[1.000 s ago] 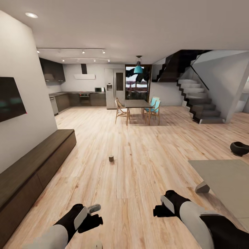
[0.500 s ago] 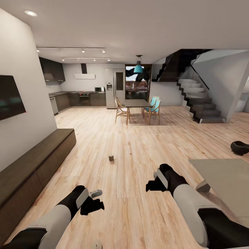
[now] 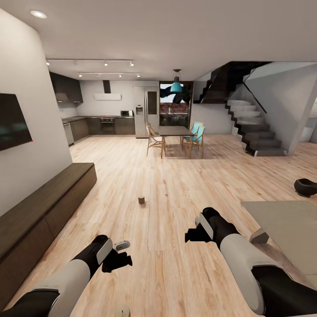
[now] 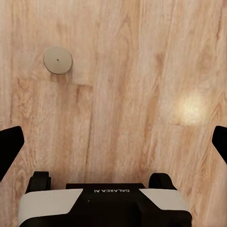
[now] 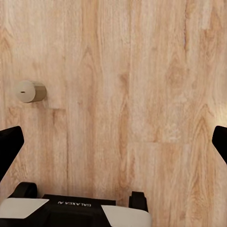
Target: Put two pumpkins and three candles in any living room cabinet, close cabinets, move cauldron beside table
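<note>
The robot stands on the wooden floor (image 3: 176,185) of the living room; one candle (image 3: 141,200) stands upright on the floor ahead, well apart from both arms and not yet picked up. The cabinet (image 3: 48,207) runs along the wall at the left, with all its front panels closed; the cauldron (image 3: 305,187) sits far at the right, beyond the tabletop (image 3: 286,224) of the low table. The left gripper (image 3: 118,257) hangs low over the floor with its fingers released and spread wide, holding nothing; the right gripper (image 3: 193,233) is likewise spread and empty. In the left wrist view a candle (image 4: 57,60) is seen from above; in the right wrist view a candle (image 5: 30,91) appears more from the side. I judge the step in hand is to approach the candle; the base should come closer and stop with the candle between the spread fingers of one arm; then that arm should descend straight, so the small cylinder is not knocked over.
</note>
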Controlling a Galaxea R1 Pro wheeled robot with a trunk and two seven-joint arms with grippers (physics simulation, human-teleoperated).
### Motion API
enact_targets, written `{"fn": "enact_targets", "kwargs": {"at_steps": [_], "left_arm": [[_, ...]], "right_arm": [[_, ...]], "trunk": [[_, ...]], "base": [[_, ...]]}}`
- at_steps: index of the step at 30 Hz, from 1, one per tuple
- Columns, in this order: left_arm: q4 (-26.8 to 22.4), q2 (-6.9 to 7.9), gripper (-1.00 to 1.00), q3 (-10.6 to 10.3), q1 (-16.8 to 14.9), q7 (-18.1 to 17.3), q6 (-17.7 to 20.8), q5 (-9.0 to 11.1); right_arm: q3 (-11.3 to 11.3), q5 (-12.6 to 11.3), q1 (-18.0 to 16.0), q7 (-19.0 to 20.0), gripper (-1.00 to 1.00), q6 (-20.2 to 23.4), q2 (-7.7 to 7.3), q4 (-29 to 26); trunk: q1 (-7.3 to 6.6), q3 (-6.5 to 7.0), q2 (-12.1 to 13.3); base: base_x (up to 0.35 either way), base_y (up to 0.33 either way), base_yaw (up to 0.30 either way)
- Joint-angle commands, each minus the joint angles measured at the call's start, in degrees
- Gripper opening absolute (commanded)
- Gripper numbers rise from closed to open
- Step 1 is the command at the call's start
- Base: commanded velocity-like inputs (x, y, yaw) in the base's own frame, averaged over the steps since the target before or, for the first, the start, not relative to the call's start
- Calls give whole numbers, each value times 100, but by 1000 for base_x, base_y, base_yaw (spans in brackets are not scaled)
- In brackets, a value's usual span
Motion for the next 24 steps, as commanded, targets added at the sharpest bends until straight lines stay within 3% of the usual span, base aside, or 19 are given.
{"fn": "enact_targets", "kwargs": {"at_steps": [1,7,15,24], "left_arm": [[-9,1,100,-15,-2,50,24,52],[-32,93,100,-109,-2,6,16,-19],[-65,405,100,-163,-20,6,61,-33],[-32,368,100,-197,-153,-4,209,-31]], "right_arm": [[6,-15,-3,0,100,23,-1,-7],[23,-2,-3,8,100,-16,11,52],[28,16,-3,16,100,-37,18,69],[28,11,-3,15,100,-40,17,72]], "trunk": [[23,-26,-46],[155,-133,-287],[330,-279,-608],[528,-486,-969]], "base": [[0,0,0],[0,0,0],[0,0,0],[0,0,0]]}}
